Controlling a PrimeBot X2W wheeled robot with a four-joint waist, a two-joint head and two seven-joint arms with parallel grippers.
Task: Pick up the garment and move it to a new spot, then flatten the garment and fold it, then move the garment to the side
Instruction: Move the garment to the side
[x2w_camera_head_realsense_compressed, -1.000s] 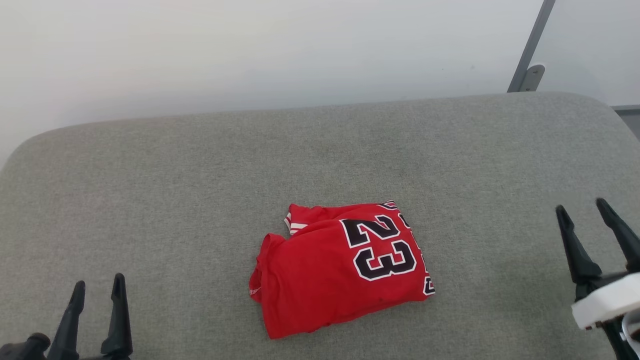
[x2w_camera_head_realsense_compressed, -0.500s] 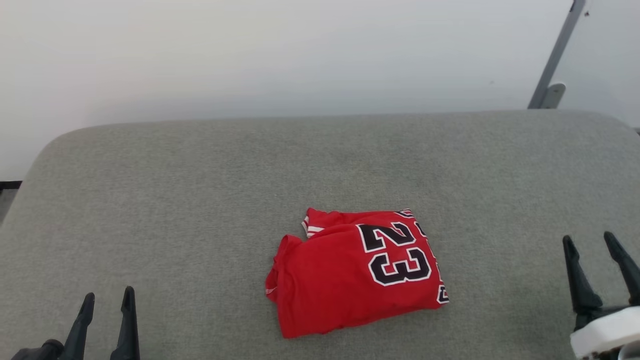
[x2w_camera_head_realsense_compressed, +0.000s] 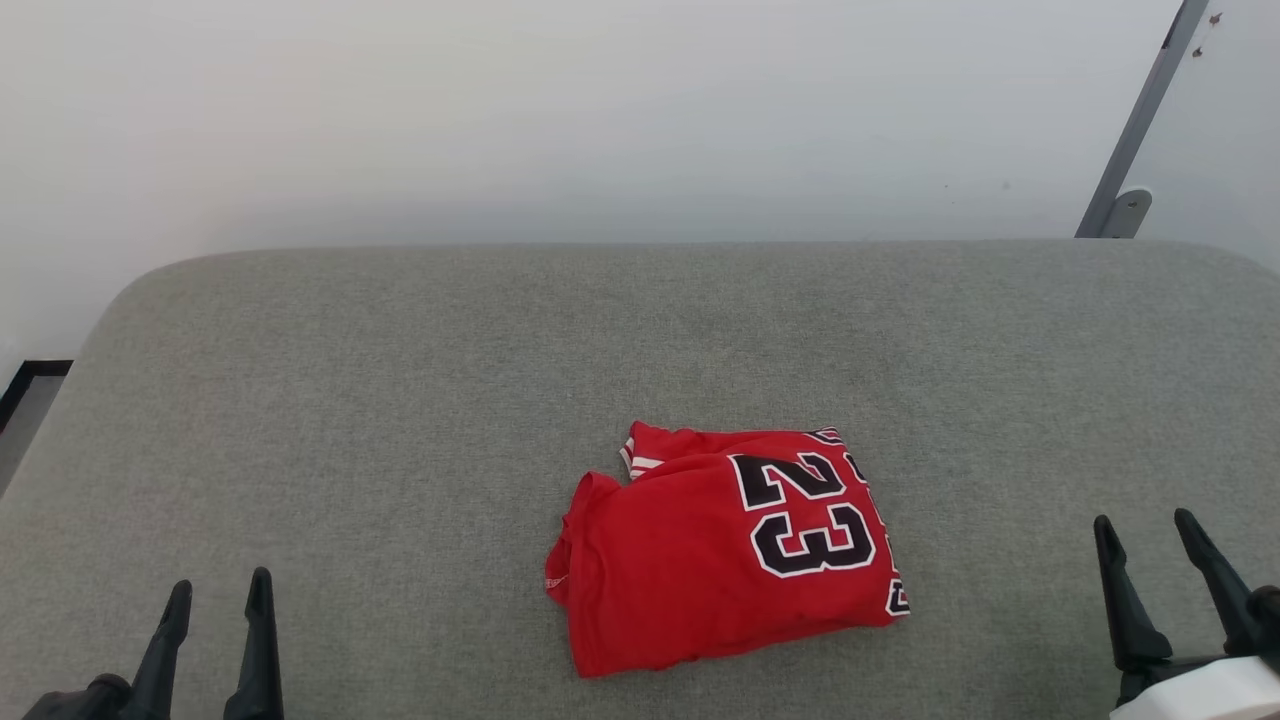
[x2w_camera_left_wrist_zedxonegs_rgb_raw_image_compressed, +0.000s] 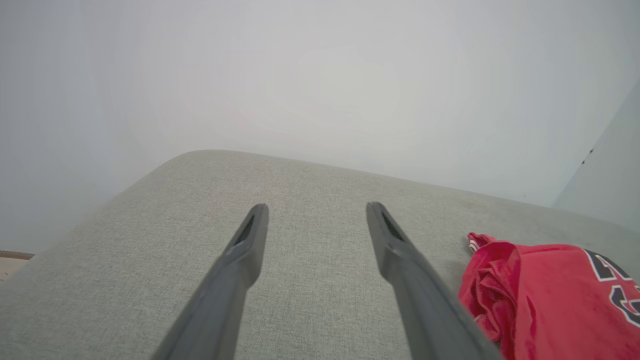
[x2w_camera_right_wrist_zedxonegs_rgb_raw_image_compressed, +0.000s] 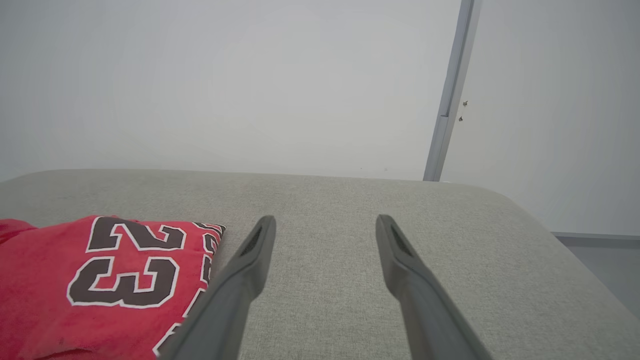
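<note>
Closest to me, my left gripper (x2w_camera_head_realsense_compressed: 222, 580) sits at the lower left with its two dark fingers spread apart and nothing between them. My right gripper (x2w_camera_head_realsense_compressed: 1143, 518) sits at the lower right, fingers likewise spread and holding nothing. Both hang over bare grey fabric, clear of the shirt.

Between them, a little nearer my right side, the garment (x2w_camera_head_realsense_compressed: 700, 570) lies on the grey cushion (x2w_camera_head_realsense_compressed: 400, 400) as a folded, roughly rectangular red bundle. A black "23" outlined in white faces up on its right half. A bit of red-and-white striped trim pokes out at its far left corner, and the left edge is bunched and wrinkled.

Beyond it, the cushion runs bare to its rounded far edge. Behind that stands a plain pale wall (x2w_camera_head_realsense_compressed: 500, 120), with a slanted grey metal post (x2w_camera_head_realsense_compressed: 1140, 120) at the far right.
</note>
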